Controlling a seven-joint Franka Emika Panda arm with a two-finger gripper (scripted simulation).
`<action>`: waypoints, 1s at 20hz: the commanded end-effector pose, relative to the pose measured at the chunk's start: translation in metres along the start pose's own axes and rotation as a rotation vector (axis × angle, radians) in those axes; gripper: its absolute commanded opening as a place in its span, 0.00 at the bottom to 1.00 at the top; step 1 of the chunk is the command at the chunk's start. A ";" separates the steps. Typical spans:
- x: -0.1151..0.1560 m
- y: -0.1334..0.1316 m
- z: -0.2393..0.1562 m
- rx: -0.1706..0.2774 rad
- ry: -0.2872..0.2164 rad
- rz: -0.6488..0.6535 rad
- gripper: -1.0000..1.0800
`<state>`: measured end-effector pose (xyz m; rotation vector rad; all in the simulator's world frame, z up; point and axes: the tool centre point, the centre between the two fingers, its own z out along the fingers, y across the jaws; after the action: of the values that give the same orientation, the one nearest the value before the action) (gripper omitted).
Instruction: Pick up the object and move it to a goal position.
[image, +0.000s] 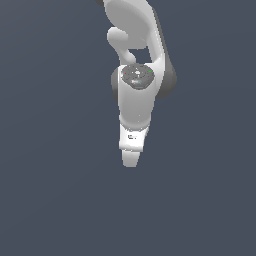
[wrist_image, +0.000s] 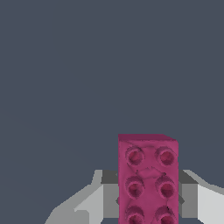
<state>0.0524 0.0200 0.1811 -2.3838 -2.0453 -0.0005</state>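
Exterior view: the end effector (image: 130, 159) hung at centre frame; a fingertip was visible, but the block was not.

Wrist view: the end effector (wrist_image: 148, 197) clenched the pink block (wrist_image: 148, 179) at lower centre-right. An off-centre grip could let it slip in transit.

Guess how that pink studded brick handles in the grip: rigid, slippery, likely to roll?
The pink brick looks like a hard, boxy block, so probably rigid and light for its size. Flat sides and square edges suggest it won't roll. It sits between the gripper's grey fingers in the wrist view; smooth walls might slip, and the studded face offers little help. In the exterior view the brick is hidden.
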 end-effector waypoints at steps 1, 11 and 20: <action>0.008 0.003 -0.029 0.000 0.001 0.000 0.00; 0.038 0.016 -0.132 0.000 0.001 0.000 0.00; 0.055 0.026 -0.193 0.000 0.001 0.002 0.00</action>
<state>0.0849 0.0683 0.3659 -2.3855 -2.0432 -0.0021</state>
